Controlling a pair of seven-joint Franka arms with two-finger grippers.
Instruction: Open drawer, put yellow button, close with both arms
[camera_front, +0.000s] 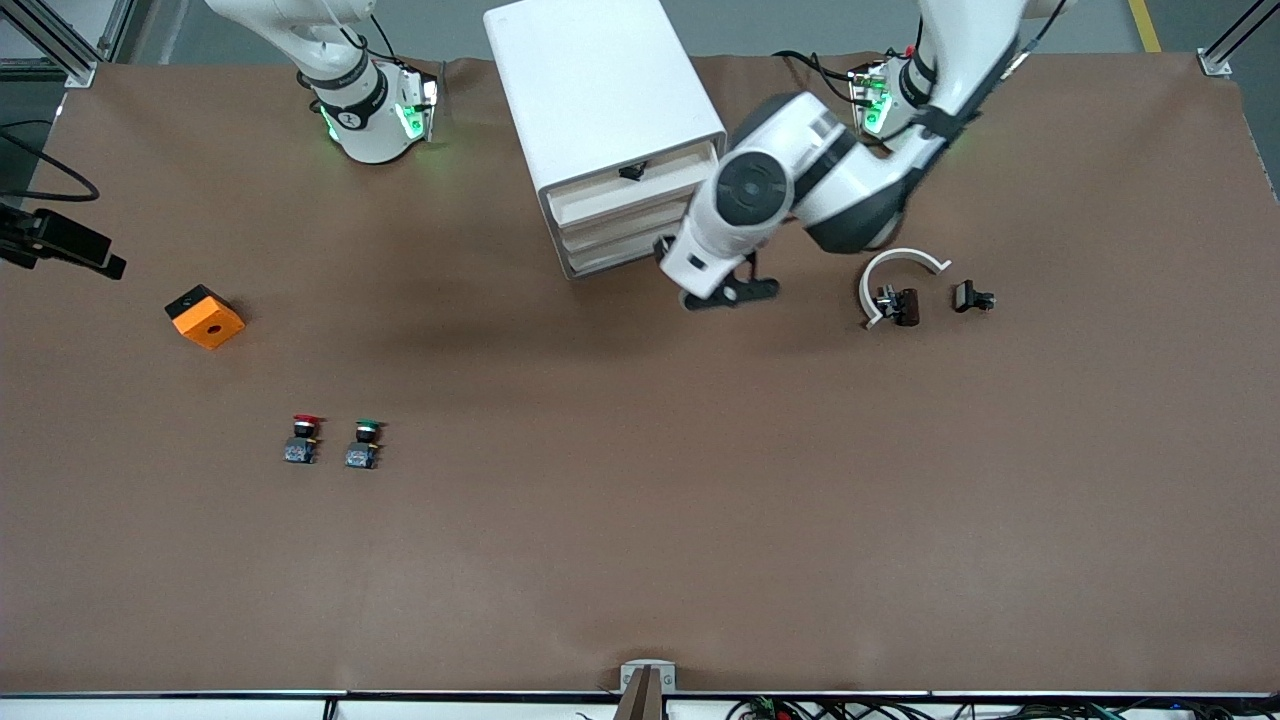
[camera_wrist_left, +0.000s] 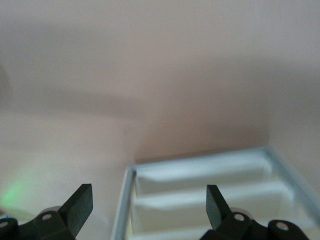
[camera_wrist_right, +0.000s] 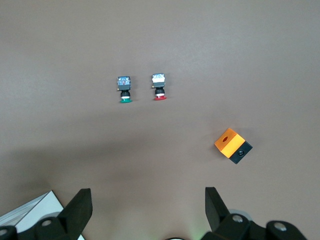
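The white cabinet (camera_front: 600, 90) stands between the two arms' bases. The drawer (camera_front: 640, 185) is its uppermost one, cream-fronted with a small black handle (camera_front: 632, 172); I cannot tell whether it stands out. My left gripper (camera_front: 712, 285) hangs open over the table just in front of the lower drawers. In the left wrist view its empty fingers (camera_wrist_left: 80, 205) frame the stacked white drawer ledges (camera_wrist_left: 200, 195). My right gripper (camera_wrist_right: 148, 202) is open, empty and high over the table; its fingers show at the left edge of the front view. The yellow button is out of view.
A red-capped button (camera_front: 302, 438) and a green-capped button (camera_front: 364, 443) stand side by side nearer the front camera. An orange block (camera_front: 205, 317) lies toward the right arm's end. A white curved piece (camera_front: 895, 275) and small black parts (camera_front: 972, 297) lie toward the left arm's end.
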